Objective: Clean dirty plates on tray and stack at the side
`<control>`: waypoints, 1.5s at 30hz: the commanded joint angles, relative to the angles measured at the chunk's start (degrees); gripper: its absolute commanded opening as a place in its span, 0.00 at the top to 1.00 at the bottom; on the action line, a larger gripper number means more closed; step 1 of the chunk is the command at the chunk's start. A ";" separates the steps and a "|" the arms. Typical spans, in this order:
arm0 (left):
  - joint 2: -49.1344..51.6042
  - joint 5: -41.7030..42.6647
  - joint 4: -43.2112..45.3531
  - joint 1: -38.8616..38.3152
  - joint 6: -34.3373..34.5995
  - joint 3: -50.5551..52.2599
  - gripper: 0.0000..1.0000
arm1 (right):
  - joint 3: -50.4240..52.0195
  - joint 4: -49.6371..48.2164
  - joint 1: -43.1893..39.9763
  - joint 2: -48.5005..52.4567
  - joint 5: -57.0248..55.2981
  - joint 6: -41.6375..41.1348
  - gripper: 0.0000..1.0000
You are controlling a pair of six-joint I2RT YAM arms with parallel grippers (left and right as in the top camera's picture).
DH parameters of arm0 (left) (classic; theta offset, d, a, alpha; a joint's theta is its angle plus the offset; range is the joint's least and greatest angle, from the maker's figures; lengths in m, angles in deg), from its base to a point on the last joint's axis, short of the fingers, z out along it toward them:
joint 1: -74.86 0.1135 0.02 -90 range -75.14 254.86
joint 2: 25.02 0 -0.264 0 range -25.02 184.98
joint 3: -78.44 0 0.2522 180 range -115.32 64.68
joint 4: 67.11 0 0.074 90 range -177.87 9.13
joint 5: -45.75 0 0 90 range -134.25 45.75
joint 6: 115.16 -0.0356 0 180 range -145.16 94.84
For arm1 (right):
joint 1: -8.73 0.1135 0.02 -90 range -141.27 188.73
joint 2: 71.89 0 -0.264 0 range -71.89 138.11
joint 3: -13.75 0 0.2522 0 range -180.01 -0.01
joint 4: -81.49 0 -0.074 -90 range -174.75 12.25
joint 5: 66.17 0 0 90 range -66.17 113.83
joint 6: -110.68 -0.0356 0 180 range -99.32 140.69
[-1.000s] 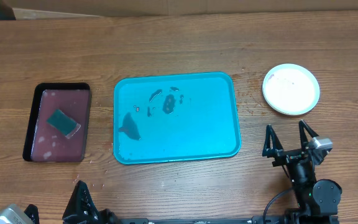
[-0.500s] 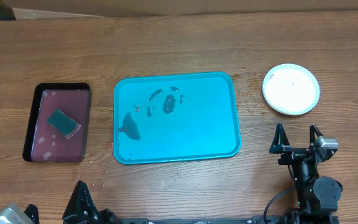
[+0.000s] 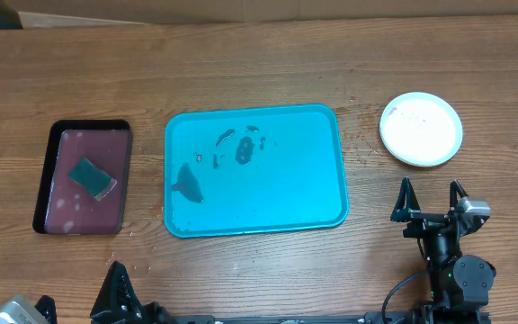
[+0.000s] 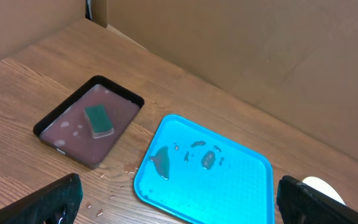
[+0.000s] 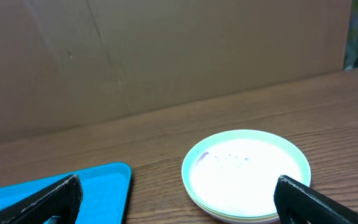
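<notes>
Plates point(image 3: 421, 129) stacked on the wooden worktop point(image 3: 241, 63), right of the turquoise tray point(image 3: 299, 184).
The tray carries dark smears point(image 3: 244, 149). The right hand point(image 3: 432, 189), spread and empty, sits near the plates; the left hand point(image 4: 178, 198), also spread, faces the tray.

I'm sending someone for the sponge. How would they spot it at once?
Start at the big turquoise tray mid-table. Left of it sits a smaller maroon tray with a black rim. The sponge lies inside it, the only teal-green block on maroon.
</notes>
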 commanded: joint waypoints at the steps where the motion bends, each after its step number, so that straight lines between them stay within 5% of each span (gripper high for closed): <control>1: 0.20 0.83 0.09 -0.11 0.42 -0.07 0.00 | 0.59 -0.35 0.00 -0.57 -0.57 0.24 0.00; 29: 0.20 1.38 0.11 -0.11 -3.30 1.29 0.00 | 0.59 -0.35 0.00 -0.57 -0.57 0.24 0.00; 37: -1.22 1.33 3.61 -2.91 -10.34 13.79 0.00 | 0.59 -0.35 0.00 -0.57 -0.57 0.24 0.00; 45: -10.03 1.29 24.02 -13.05 -10.29 34.99 0.00 | 0.59 -0.35 0.00 -0.57 -0.55 0.26 0.00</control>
